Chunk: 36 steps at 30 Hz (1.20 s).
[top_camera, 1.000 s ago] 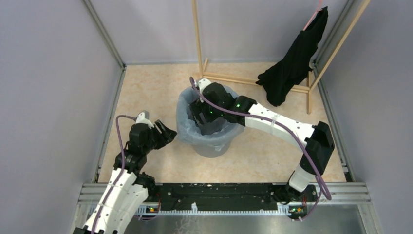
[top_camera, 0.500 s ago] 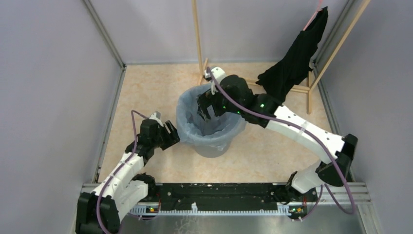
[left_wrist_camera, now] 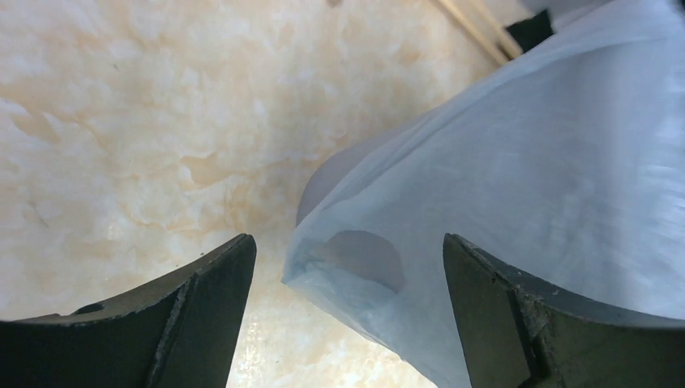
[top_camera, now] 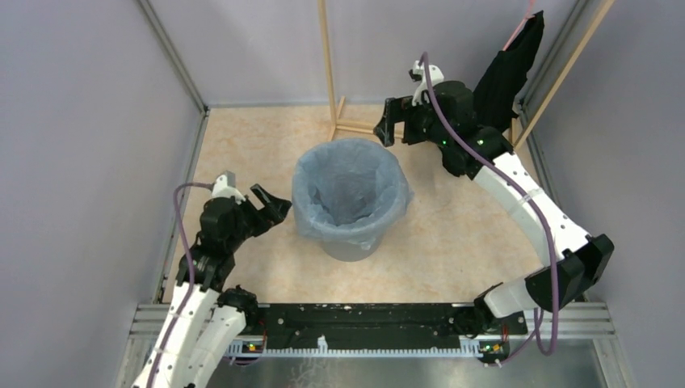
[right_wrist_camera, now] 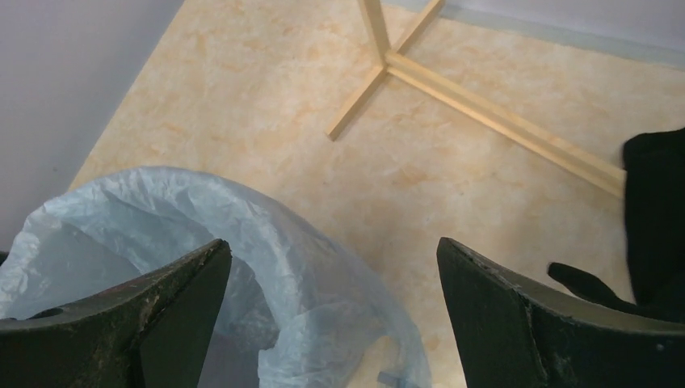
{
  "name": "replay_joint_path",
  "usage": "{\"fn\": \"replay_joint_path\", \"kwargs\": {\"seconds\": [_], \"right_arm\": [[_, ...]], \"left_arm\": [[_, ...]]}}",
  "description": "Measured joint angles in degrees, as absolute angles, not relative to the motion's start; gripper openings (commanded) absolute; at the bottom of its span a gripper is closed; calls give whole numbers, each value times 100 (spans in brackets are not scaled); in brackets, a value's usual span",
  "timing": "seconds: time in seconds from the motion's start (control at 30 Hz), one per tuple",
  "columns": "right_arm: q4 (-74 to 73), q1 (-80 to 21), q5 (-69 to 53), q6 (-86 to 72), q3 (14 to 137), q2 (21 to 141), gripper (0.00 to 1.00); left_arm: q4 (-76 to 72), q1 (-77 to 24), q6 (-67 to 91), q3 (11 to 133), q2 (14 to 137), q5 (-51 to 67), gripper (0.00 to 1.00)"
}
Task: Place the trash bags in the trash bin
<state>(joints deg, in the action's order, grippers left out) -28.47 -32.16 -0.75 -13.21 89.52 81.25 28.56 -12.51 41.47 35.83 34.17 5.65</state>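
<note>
The round grey trash bin (top_camera: 350, 242) stands mid-floor. The pale-blue trash bag (top_camera: 347, 187) lines it, its edge folded over the rim and hanging down the outside. My left gripper (top_camera: 272, 203) is open just left of the bin. In the left wrist view a hanging flap of the bag (left_wrist_camera: 525, 162) lies between the spread fingers of the left gripper (left_wrist_camera: 347, 241), untouched. My right gripper (top_camera: 393, 125) hovers open, above and behind the bin's back right. The right wrist view has the bag (right_wrist_camera: 242, 234) below the open right gripper (right_wrist_camera: 333, 244).
A wooden rack (top_camera: 327, 65) stands at the back, with base bars (right_wrist_camera: 485, 113) lying on the floor. A black garment (top_camera: 501, 81) hangs from it right beside my right wrist, seen as black cloth (right_wrist_camera: 654, 210). Grey walls enclose three sides.
The right arm rose out of the bin and swung back to the right, its jaws spreading. The left gripper opened wide and drew slightly away from the bag's edge.
</note>
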Motion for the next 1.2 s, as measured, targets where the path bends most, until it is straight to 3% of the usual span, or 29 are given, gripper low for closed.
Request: {"fn": "replay_joint_path", "kwargs": {"seconds": [0.17, 0.47, 0.9, 1.1, 1.2], "right_arm": [[-2818, -3044, -1035, -1487, 8702, 8466, 92], [-2742, -3120, -2078, -1964, 7835, 8482, 81], [-1413, -4659, -1262, -3190, 7185, 8372, 75], [-799, -5194, -945, -3505, 7170, 8418, 76], [-499, -5496, -862, -3575, 7175, 8602, 81]], "left_arm": [[3323, -1251, 4034, 4136, 2641, 36, 92], [3695, -1251, 3551, 5647, 2405, -764, 92], [3944, -1251, 3225, 6250, 2257, -1063, 92], [4051, -1251, 3173, 6302, 2161, -1173, 93], [4058, -1251, 3175, 6309, 2137, -1186, 93]]}}
